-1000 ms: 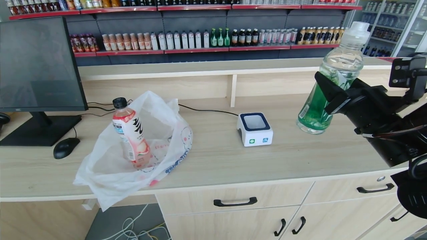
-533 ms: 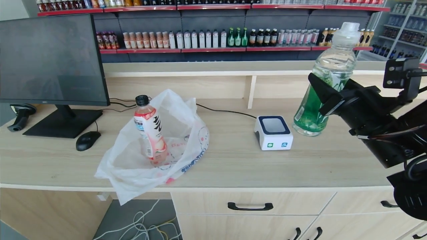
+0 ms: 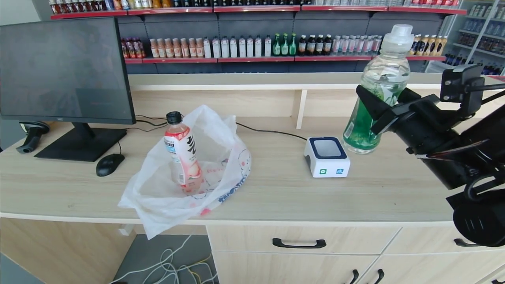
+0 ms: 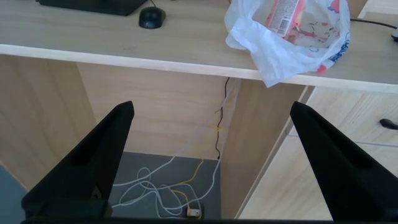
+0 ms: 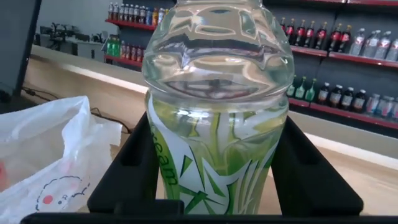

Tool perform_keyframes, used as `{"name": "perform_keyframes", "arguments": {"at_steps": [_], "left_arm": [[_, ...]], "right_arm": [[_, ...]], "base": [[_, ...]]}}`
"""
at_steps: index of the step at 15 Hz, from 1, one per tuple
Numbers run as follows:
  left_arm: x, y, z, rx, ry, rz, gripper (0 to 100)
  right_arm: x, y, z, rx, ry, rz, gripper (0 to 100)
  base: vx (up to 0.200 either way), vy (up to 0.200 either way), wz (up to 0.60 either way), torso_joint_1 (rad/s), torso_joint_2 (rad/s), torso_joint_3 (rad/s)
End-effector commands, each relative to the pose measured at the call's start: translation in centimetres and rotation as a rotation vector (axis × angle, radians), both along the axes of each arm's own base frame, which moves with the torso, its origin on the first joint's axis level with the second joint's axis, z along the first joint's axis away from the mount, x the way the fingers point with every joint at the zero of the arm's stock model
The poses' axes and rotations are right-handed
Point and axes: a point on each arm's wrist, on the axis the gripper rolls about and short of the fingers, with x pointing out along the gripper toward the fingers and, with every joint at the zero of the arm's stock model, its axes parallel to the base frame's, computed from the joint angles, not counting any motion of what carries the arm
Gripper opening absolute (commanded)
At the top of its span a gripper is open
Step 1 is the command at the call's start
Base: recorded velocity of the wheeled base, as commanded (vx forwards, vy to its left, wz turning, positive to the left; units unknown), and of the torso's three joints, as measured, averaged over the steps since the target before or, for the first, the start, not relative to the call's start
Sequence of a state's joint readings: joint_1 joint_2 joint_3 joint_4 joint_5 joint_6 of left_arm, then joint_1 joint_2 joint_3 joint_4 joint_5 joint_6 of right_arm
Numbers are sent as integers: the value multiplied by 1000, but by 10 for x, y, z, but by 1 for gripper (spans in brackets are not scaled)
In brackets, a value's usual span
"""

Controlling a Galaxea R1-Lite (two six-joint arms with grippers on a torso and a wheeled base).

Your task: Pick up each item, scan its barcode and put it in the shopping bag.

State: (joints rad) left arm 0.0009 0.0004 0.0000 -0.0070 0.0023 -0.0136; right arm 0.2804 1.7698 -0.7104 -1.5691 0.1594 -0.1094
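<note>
A clear bottle with a green label leans slightly in my right gripper, which is shut on its middle. It is just right of and behind the white barcode scanner. In the right wrist view the green bottle sits between the fingers of my right gripper. The white shopping bag lies open on the counter to the left, with a pink bottle upright inside. My left gripper is held open in front of the counter, about level with its top.
A monitor on its stand, a black mouse and a handheld scanner occupy the counter's left end. A cable runs behind the bag toward the scanner. Drawers with black handles sit under the counter. Shelves of bottles line the back.
The head camera has swung, shifting the whole scene to the right. Relative to the scanner, my right gripper has carried the green bottle leftward, closer to it.
</note>
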Motion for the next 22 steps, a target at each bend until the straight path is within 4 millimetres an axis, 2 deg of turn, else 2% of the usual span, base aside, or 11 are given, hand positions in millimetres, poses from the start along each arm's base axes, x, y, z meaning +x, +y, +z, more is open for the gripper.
{"name": "perform_keyframes", "arguments": {"at_steps": [1, 4, 6, 11, 22], "left_arm": [[0, 0, 0, 0, -1, 1, 100], [0, 0, 0, 0, -1, 1, 100], [0, 0, 0, -2, -1, 1, 100], [0, 0, 0, 1, -3, 0, 100], [0, 0, 0, -2, -4, 1, 100]], "right_arm": [[19, -2, -13, -60, 12, -8, 0], [30, -8, -25, -177, -5, -16, 0], [33, -11, -26, -265, -54, -8, 0], [51, -2, -18, -446, -237, 40, 0], [72, -11, -54, -734, -373, 89, 0]], "base": [[0, 0, 0, 0, 0, 0], [0, 0, 0, 0, 0, 0], [0, 0, 0, 0, 0, 0], [0, 0, 0, 0, 0, 0], [0, 0, 0, 0, 0, 0]]}}
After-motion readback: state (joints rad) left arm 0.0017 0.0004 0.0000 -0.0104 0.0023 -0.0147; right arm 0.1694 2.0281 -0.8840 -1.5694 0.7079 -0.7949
